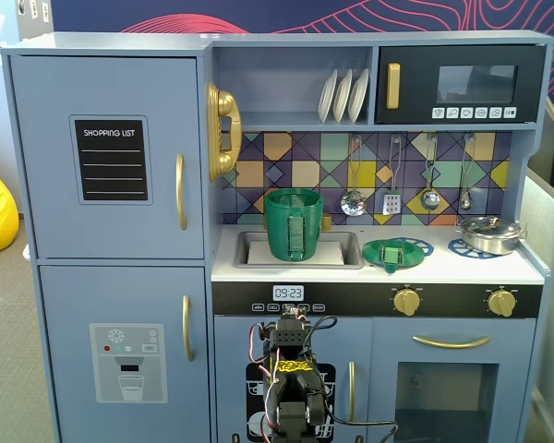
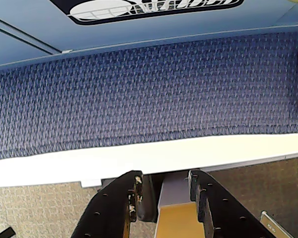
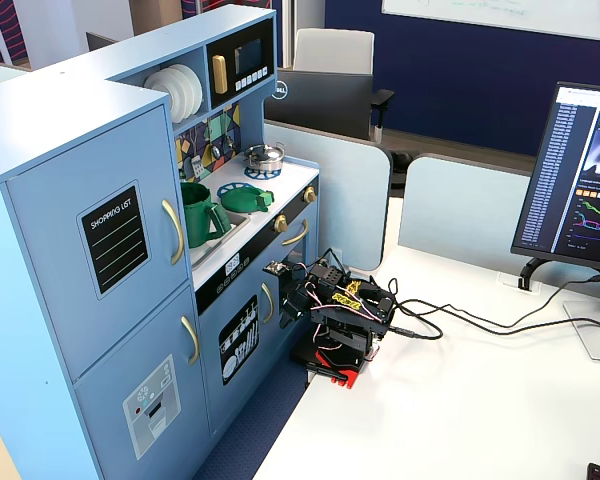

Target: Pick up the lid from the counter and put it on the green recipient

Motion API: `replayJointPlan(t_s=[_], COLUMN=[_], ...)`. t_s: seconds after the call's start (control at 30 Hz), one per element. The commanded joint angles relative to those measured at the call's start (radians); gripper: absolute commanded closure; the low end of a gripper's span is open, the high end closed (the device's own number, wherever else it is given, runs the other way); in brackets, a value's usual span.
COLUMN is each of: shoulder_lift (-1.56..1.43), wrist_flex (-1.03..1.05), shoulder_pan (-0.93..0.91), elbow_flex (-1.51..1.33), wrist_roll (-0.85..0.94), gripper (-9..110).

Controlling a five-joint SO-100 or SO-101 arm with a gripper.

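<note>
Scene: toy kitchen [image 1: 120, 166] in pale blue is faced by a small arm [image 3: 340, 320] folded low on a white desk [image 3: 460, 400], cables trailing behind it.

Step in hand: none of the task proper is seen begun; arm is judged to be at rest/start pose, approach to the lid not yet made.

Lid: the lid [image 1: 391, 252] is seen resting on the white counter [image 1: 499, 269] right of the sink in a fixed view, over a blue burner ring [image 1: 417, 245], apparently tilted w/ one edge raised; its tab can't be made out clearly. Also picked out in another fixed view [image 3: 246, 199].

Recipient: the green recipient [image 1: 293, 223] is stood upright in the sink [image 1: 342, 242], open top, ribbed strip facing front; just left of the lid, not touching.

Claw: the gripper [image 2: 164, 196] is shown spread a little in the wrist view, nothing pinched betw. the dark fingers [image 2: 131, 198]; blue carpet [image 2: 149, 94] and the desk edge are seen beyond it.

Other items: steel pot [image 1: 490, 233] sits at far right of the counter, well apart from the lid.

Next move calls for: arm to be raised from below counter level and reached fwd/right over the lid; claw to be opened enough for the centre tab or rim. Tilt is judged a slip risk, so a square grip would be needed.
</note>
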State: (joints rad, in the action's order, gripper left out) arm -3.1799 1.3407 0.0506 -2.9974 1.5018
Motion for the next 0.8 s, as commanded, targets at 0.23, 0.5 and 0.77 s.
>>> replayJointPlan(t_s=[0.23,0.5,0.77], shoulder_lift=[0.000,0.003,0.173], wrist_flex=[0.186,0.107,-0.325], shoulder_pan=[-0.054,-0.077,-0.408], elbow_flex=[0.000,0.003,0.377], wrist_roll=[-0.023,-0.031,0.153], gripper=[101,101,101])
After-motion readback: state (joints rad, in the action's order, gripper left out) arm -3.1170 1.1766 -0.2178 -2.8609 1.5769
